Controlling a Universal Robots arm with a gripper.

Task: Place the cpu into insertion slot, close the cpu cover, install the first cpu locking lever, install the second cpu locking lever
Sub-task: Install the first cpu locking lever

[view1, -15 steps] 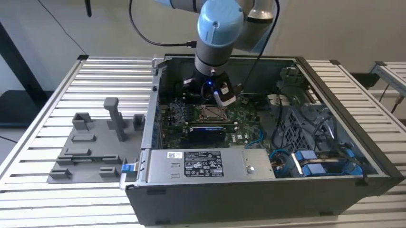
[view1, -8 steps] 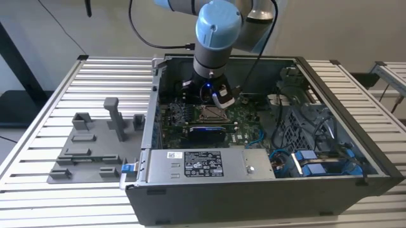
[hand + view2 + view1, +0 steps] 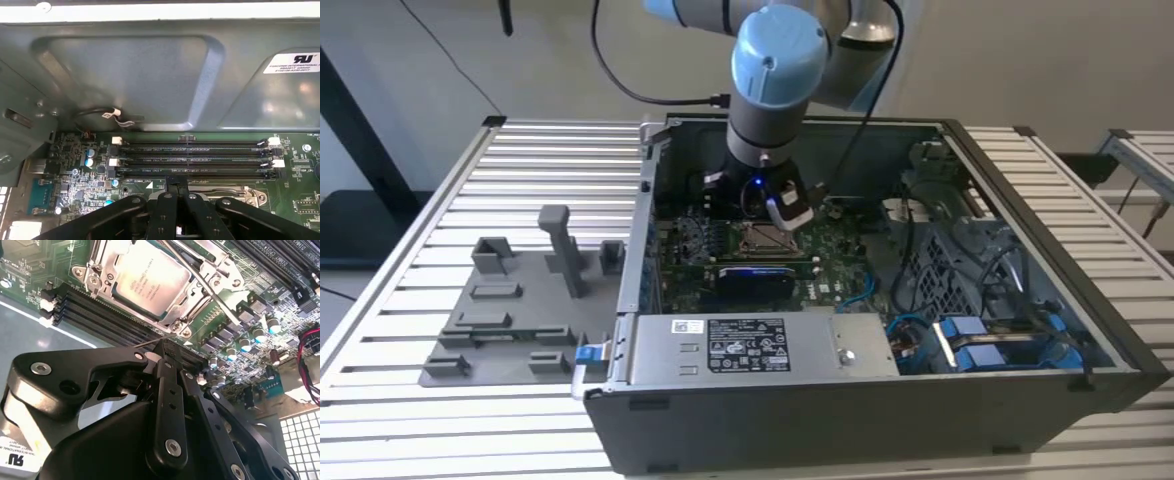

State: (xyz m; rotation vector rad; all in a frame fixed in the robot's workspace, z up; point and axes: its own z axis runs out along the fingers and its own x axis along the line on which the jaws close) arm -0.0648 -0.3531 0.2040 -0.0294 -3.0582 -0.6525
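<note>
The cpu [image 3: 150, 282] lies flat in the insertion slot [image 3: 95, 277], and the silver cover frame [image 3: 197, 302] is folded down around its edges. One thin metal locking lever [image 3: 215, 295] runs slantwise along the socket's side. My black gripper [image 3: 162, 347] is shut, with its tip just beside the socket's corner, where a thin rod end [image 3: 145, 344] meets it. In the exterior view the gripper [image 3: 783, 212] hangs just above the slot [image 3: 765, 238] inside the open computer case. In the first wrist view the joined fingers [image 3: 176, 182] point at the socket's edge [image 3: 230, 192].
Black memory slots [image 3: 195, 155] run alongside the socket, with the grey case wall [image 3: 150, 75] behind them. A long black card [image 3: 750, 280], a power supply [image 3: 747, 345] and blue cables [image 3: 987, 340] crowd the case. A grey fixture plate [image 3: 520, 310] lies on the slatted table.
</note>
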